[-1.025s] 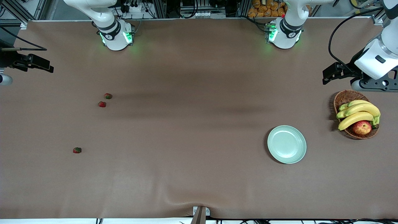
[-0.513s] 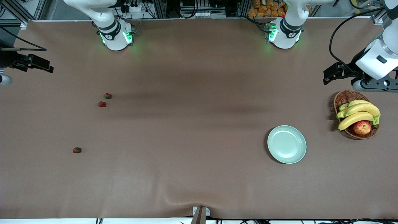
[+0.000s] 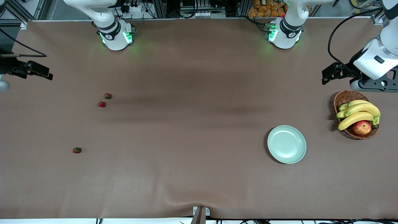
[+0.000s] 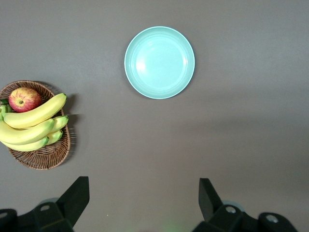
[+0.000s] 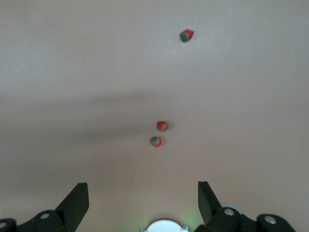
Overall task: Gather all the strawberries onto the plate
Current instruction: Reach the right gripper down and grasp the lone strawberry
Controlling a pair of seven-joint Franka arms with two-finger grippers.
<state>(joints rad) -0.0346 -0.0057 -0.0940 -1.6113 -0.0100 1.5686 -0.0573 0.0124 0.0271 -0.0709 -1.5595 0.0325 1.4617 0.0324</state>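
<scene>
brown table cloth [image 3: 199, 140]. nothing collected yet: plate [image 3: 286, 144] bare near left arm's end; three strawberries [image 3: 102, 104] lie loose toward right arm's end. left gripper [image 4: 144, 200] and right gripper [image 5: 143, 200] both high, jaws apparently apart, holding nothing.

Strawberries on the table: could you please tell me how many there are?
3. Two strawberries lie side by side toward the right arm's end of the table; the third lies alone, nearer the front camera. None is on the plate.

A brown cloth covers the bench [image 3: 199, 130], rumpled at its lower edge; aluminium framing [image 3: 174, 7] and cables line the frame's top.
</scene>
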